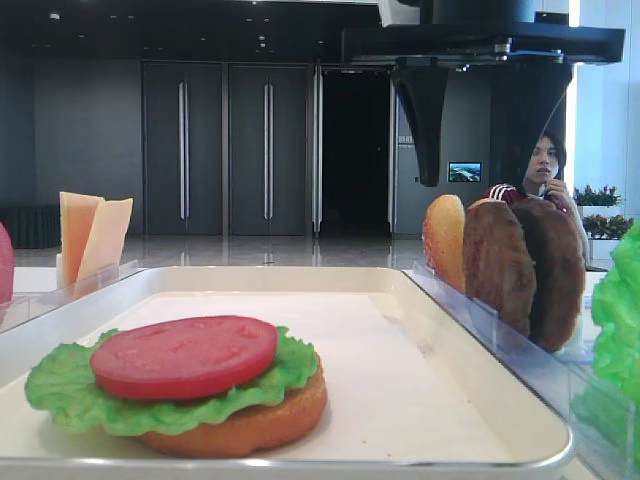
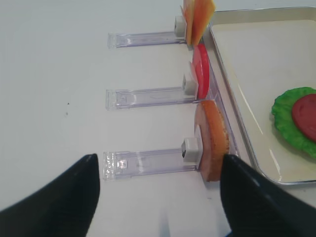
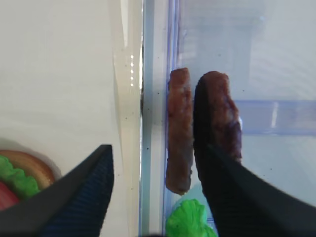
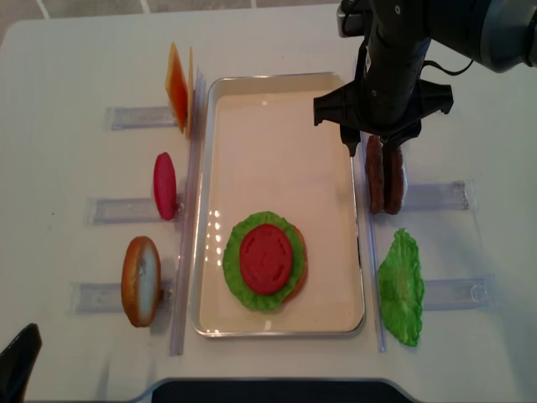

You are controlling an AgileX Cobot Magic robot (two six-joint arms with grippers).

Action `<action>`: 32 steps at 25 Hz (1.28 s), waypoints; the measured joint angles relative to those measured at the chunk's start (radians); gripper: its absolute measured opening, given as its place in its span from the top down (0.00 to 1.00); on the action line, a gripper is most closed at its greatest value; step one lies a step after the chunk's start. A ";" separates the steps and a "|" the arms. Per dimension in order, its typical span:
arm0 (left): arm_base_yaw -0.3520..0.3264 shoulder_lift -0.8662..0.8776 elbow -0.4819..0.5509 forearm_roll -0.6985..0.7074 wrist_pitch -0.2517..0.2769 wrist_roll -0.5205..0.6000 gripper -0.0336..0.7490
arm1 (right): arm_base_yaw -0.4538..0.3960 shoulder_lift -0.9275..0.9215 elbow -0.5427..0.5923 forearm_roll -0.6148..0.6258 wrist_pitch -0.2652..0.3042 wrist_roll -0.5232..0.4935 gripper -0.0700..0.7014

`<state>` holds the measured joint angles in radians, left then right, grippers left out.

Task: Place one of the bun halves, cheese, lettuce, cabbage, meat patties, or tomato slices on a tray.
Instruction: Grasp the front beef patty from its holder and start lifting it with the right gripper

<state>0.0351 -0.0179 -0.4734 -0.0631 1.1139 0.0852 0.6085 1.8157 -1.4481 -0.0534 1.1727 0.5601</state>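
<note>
Right gripper (image 4: 373, 149) released, jaws spread wide, poised directly above the two meat patties (image 4: 384, 173) standing on edge in a clear holder (image 4: 440, 196) just beside the tray (image 4: 277, 323). Nothing grasped. Lettuce (image 4: 400, 288) upright in the neighbouring holder. On the tray: bun half, lettuce leaf, tomato slice (image 4: 266, 257) stacked. Left gripper (image 2: 158, 197) likewise spread, near a standing bun half (image 2: 212, 140).

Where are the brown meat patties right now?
In the overhead view the meat patties stand on edge in a clear holder just right of the tray, above the spare lettuce leaf, with the right tool open over them.
</note>
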 joint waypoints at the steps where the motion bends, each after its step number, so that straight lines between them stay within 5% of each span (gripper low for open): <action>1: 0.000 0.000 0.000 0.000 0.000 0.000 0.22 | 0.000 0.000 0.000 0.000 0.000 0.001 0.37; 32: 0.000 0.000 0.000 0.000 0.000 0.000 0.22 | 0.000 0.077 0.000 0.016 0.019 0.001 0.37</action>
<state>0.0351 -0.0179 -0.4734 -0.0631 1.1139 0.0852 0.6085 1.8931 -1.4481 -0.0374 1.1912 0.5611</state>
